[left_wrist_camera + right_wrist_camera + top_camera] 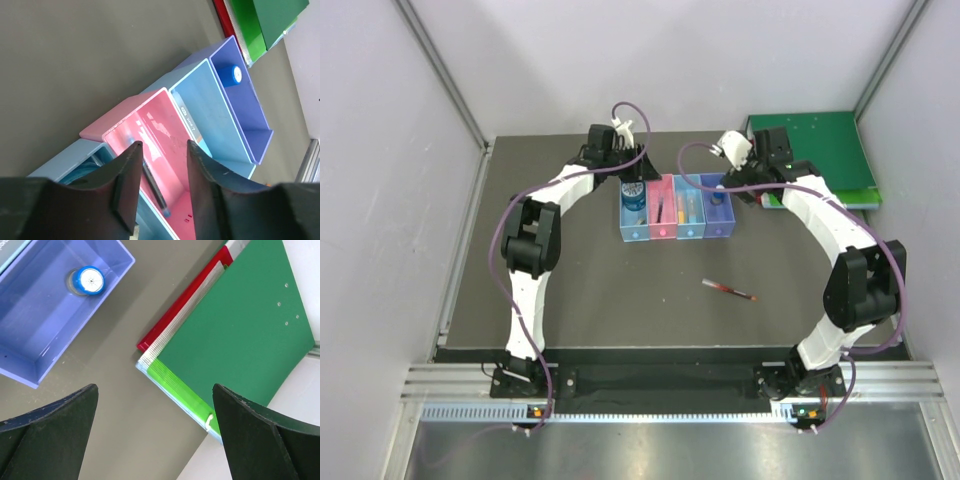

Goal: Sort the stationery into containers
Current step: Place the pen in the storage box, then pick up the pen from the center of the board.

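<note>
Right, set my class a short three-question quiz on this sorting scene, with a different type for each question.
1. True or false: the red pen lies on the table, outside every tray.
2. In the purple tray stands: A an eraser, B the blue-capped bottle, C a marker.
3. Fill in: the right gripper hovers by the green binder with jaws ____.
Key: 1 true; 2 B; 3 open.

The left arm point(532, 245) reaches far forward, elbow bowed outward, and the left gripper point(162, 150) points more sideways than down, jaws partly apart and holding nothing. The right arm point(840, 240) mirrors it, with the right gripper point(155, 395) spread wide and empty.
</note>
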Tool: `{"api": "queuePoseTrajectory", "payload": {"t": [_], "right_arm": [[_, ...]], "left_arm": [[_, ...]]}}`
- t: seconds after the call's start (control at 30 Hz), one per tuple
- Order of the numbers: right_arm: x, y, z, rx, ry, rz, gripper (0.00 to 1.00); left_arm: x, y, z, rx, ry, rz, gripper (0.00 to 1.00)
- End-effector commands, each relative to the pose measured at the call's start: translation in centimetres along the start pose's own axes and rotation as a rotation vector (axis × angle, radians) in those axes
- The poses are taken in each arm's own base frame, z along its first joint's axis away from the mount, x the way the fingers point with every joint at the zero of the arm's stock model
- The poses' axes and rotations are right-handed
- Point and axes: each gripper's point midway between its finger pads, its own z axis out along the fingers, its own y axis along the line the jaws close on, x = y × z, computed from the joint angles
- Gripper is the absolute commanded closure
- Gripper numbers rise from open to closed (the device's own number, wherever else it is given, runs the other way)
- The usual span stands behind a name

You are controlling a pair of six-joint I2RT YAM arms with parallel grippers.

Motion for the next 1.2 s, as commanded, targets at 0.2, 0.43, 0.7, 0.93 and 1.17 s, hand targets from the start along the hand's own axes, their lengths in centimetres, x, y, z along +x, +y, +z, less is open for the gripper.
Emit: {"api": "queuePoseTrajectory", "payload": {"t": [0.2,0.43,0.7,0.93,1.17], "right_arm": [[-1.0,5.5,-3.1,-0.207,-0.091,-0.127,0.06],[0.0,15.1,-6.1,-0.455,-0.095,-0.298,0.07],[1.5,21.0,-4.6,-0.629,-0.040,-0.305,0.10],[3.4,24.3,-2.7,-0.738,0.051,-0.289,0.14],[4.8,26.6,-2.0,-0.761,0.097,-0.297,0.14]], "left_arm": [[-2.9,-2.4,-1.0,0.043,-0.063,0.066,0.52],[-7.4,-6.7,-5.4,0.059,-0.137,0.218,0.53],[-9.8,-7.0,-13.7,-0.129,-0.161,0.425,0.34],[-8.9,-2.9,-19.0,-0.295,-0.125,0.439,0.13],[-8.5,-1.1,-21.8,-0.381,-0.123,0.459,0.01]]}}
